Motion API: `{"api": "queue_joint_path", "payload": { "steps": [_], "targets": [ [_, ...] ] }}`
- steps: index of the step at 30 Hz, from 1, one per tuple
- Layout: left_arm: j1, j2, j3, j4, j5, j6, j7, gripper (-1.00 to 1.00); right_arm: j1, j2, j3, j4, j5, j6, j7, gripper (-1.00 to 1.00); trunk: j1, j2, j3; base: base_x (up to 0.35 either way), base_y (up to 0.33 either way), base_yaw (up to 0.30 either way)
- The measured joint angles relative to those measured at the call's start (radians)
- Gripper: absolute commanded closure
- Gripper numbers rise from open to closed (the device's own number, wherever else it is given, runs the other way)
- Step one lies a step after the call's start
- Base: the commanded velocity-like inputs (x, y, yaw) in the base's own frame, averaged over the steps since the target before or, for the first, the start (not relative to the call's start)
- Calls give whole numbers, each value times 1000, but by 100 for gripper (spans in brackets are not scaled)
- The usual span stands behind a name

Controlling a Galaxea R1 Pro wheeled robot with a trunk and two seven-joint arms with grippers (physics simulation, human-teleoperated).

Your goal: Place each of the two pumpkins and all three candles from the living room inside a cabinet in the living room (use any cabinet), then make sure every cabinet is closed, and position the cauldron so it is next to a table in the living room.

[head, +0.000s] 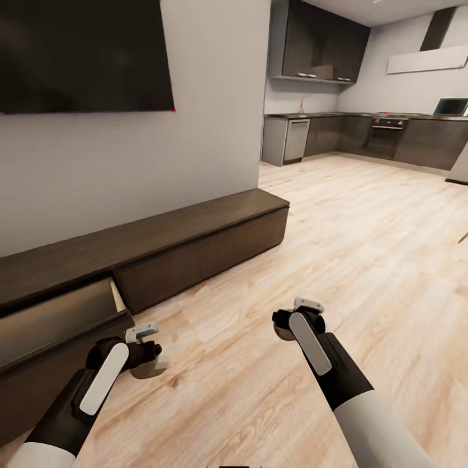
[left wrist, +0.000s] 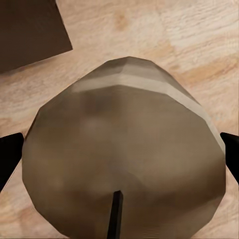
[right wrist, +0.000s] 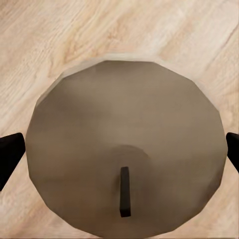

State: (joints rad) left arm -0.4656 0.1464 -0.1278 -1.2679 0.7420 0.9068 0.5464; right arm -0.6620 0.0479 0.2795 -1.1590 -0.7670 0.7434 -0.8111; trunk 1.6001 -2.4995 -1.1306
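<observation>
A robot stood on a pale wood-plank floor (head: 364,234) in a living room, looking forward and down over its two arms. Along the grey wall on the left ran the cabinet (head: 195,240), a long low dark brown unit. One drawer (head: 62,318) near the cabinet's left end stood pulled out, showing a pale beige inside; the drawer fronts further right were closed flush. A large dark television screen (head: 84,52) hung on the wall above the cabinet. In the far background was a kitchen with dark grey cupboards (head: 325,42) and an oven (head: 387,133).

The left gripper (head: 144,361) hung low over the floor, just in front of the open drawer's corner. It held a candle (left wrist: 124,154), a short round cylinder that looked dull grey-brown in shadow. In the left wrist view the candle sat between the two dark fingertips (left wrist: 9,157), which pressed at its sides, and a thin dark wick stood up from its top. A dark corner of the cabinet showed beyond it.

The right gripper (head: 296,325) hung over bare floor, well apart from the cabinet. It gripped a second candle (right wrist: 127,149) of the same shape, round face toward the camera, with a short dark wick near the middle. Its dark fingertips (right wrist: 10,154) closed against the candle's opposite sides, and wood floor lay all around it.
</observation>
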Motion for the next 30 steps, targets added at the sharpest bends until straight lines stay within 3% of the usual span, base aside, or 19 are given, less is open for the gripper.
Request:
{"api": "queue_joint_path", "payload": {
  "steps": [10, 18, 30],
  "targets": [
    [0, 0, 0, 0, 0, 0, 0, 100, 0, 0, 0, 13, 0, 0, 1, 100, -38, 70, 34, -10, 0, 267],
    [0, 0, 1, 0, 0, 0, 0, 100, 0, 0, 0, 22, 0, -2, 2, 100, -69, 126, 60, -167, 0, 171],
    [0, 1, 1, 0, 4, 0, 0, 100, 0, 0, 3, 22, -6, 0, 4, 100, -115, 210, 97, -20, 0, 52]
  ]
}}
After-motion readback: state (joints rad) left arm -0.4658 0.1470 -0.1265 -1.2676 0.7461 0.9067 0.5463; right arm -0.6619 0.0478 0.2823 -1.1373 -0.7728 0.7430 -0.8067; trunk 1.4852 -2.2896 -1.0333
